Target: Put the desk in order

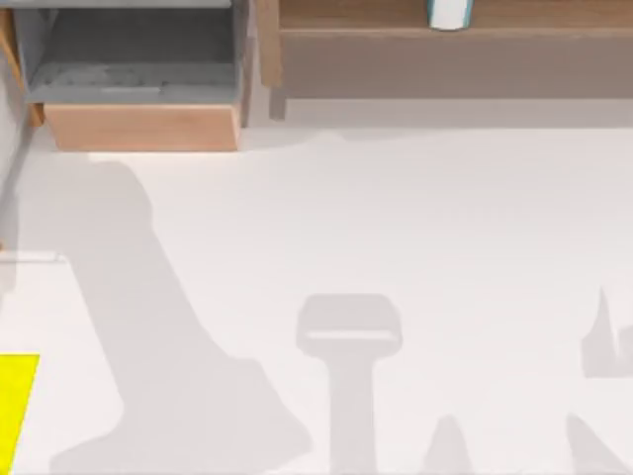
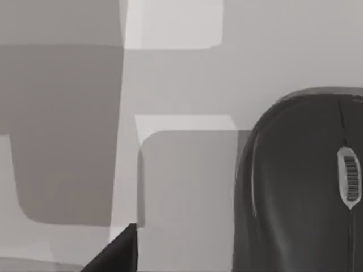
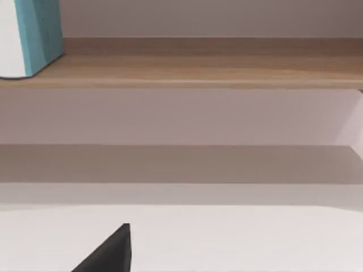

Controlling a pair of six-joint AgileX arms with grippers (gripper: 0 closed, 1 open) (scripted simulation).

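White desk [image 1: 396, 218]; black mouse [image 2: 300, 187] under left wrist.

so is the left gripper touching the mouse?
Cannot tell. The left wrist view shows a dark fingertip with white desk between it and the mouse, but the other finger is out of frame.

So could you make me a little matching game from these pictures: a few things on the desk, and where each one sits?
Things:
1. drawer box
2. yellow block
3. blue and white container
4. dark computer mouse

Places:
A. top view's left edge, near the bottom
B. on the wooden shelf
C. close under the left wrist camera
D. top view's upper left, pulled open

Pairs: 1-D, 2-A, 3-B, 4-C
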